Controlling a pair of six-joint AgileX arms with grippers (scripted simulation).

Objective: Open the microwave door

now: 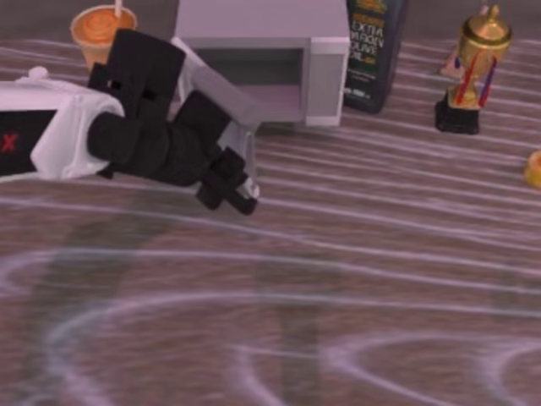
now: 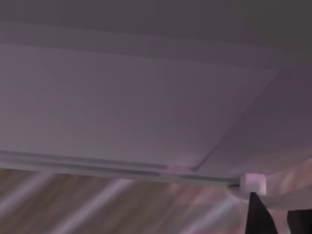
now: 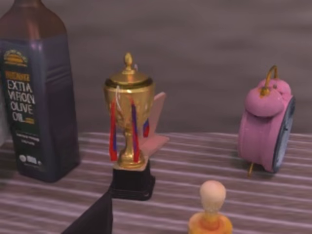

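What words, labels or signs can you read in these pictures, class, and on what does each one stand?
"EXTRA VIRGIN OLIVE OIL": on the label of the dark olive-oil bottle, beside the microwave.
Red "X": on the white shell of the left arm, partly cut off.
Small emblem above and small marks below the bottle's wording: too small to read.
Trophy, pink alarm clock, orange cup: no text visible.

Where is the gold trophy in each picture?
Top view: the gold trophy stands at the far right of the table, right of the olive oil bottle.
Left wrist view: not in it; only the microwave door fills it.
Right wrist view: the trophy stands mid-picture, between the bottle and the pink alarm clock.
Shared landmark: the olive oil bottle.
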